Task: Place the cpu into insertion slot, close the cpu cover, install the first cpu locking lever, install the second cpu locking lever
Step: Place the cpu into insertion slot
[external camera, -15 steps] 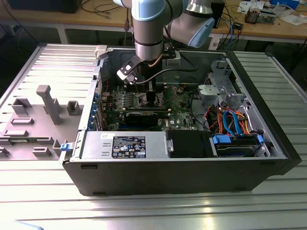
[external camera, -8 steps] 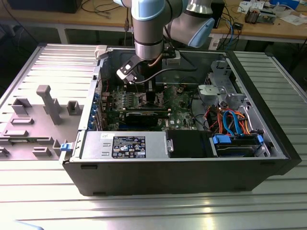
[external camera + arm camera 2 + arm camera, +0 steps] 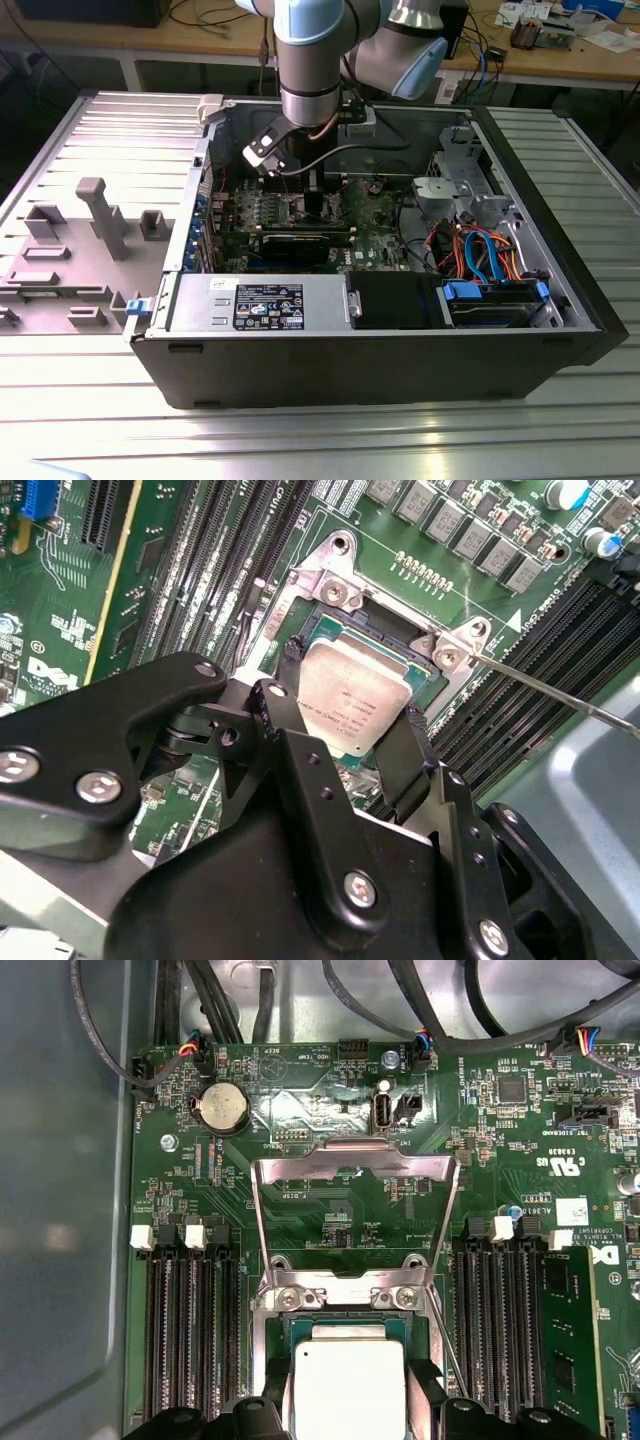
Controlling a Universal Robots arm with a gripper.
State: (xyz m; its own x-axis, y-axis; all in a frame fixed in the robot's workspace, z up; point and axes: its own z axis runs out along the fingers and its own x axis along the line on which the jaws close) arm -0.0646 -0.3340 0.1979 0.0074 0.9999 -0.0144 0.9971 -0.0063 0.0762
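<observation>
Reaching straight down into the open computer case (image 3: 400, 355), the arm brings the gripper (image 3: 352, 695) right over the insertion slot (image 3: 322, 578) on the green motherboard (image 3: 330, 1225). Its 2 black fingers (image 3: 405, 755) are clamped against opposite edges of the cpu (image 3: 355, 705), a hold that keeps the chip level and square to the socket's metal rim. The cpu sits in or just above the slot; whether it is fully seated I cannot tell. In the first wrist view the cpu cover (image 3: 355, 1160) stands swung up and back on its hinge, leaving the socket open so the chip can come in from above. A thin locking lever (image 3: 545, 688) lies released off to one side, apart from the cover, which leaves the cover free to stand open. I judge the work to be at step 1, with cover and levers not yet closed.
</observation>
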